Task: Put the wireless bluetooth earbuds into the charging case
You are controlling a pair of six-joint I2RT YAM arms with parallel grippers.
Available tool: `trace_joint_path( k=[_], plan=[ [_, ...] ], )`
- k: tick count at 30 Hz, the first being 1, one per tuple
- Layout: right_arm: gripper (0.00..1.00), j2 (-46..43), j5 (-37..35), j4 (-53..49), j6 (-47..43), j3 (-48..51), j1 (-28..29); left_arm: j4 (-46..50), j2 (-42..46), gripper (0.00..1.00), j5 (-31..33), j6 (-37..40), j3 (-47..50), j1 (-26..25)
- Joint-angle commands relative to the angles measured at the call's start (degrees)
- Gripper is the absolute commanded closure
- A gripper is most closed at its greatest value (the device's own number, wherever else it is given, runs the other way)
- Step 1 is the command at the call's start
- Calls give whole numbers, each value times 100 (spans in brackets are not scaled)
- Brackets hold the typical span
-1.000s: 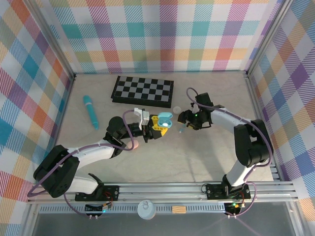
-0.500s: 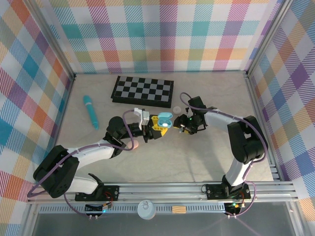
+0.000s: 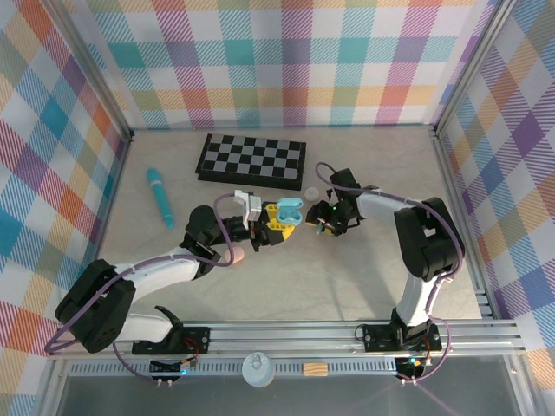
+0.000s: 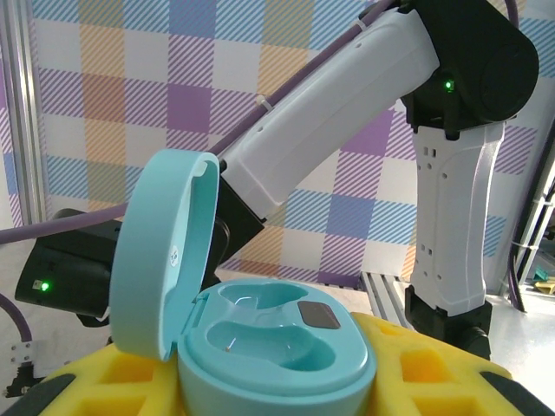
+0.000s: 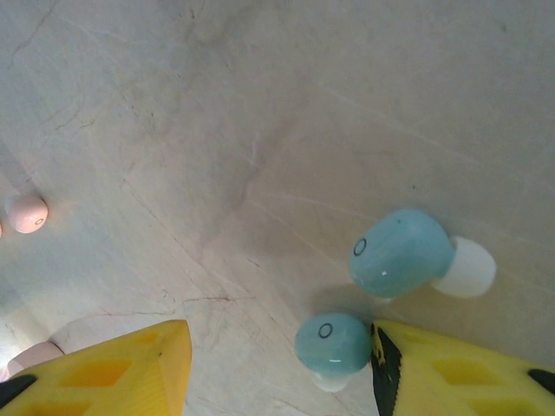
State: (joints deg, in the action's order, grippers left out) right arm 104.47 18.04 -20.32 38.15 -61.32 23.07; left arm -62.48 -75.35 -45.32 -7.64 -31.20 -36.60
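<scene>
Earbuds [image 5: 403, 256] pale blue, rounded, white-tipped; case [image 4: 277, 347] open.

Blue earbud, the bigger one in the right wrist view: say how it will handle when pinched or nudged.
Likely slippery: the earbud looks smooth and glossy. Probably rolls when nudged, being rounded. Its white tip looks soft, so it may give.

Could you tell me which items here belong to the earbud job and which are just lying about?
Job: open charging case in the left gripper; light blue earbuds by the right gripper; pink earbud.
Lying about: chessboard; teal stick.
</scene>
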Motion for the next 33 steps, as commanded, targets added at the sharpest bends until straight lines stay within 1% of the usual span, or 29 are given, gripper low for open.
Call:
trace_joint_path(
  k=[1,9,12,19,25,28,30,33],
  plan=[
    [45,126,50,-10,-72,-184,13,-72,146,68,-3,140,61,34],
    [46,134,-44,-123,-336,-328,18,-85,126,68,25,149,97,32],
    [45,90,-259,-387,-529,-445,11,-94,149,68,56,164,110,33],
    [45,-198,-1245,-1230,-1106,-676,108,-137,320,68,173,166,296,199],
    [50,78,-2375,-2135,-1398,-1234,616,102,666,68,246,245,468,379],
    [52,326,-2891,-2521,-1407,-1593,889,503,1022,68,300,419,564,399],
    [53,512,-3112,-2725,-1407,-1846,1032,937,1321,68,361,619,614,408],
    [55,768,-3335,-2952,-1399,-2170,1190,1342,1701,68,488,777,712,408]
  ],
)
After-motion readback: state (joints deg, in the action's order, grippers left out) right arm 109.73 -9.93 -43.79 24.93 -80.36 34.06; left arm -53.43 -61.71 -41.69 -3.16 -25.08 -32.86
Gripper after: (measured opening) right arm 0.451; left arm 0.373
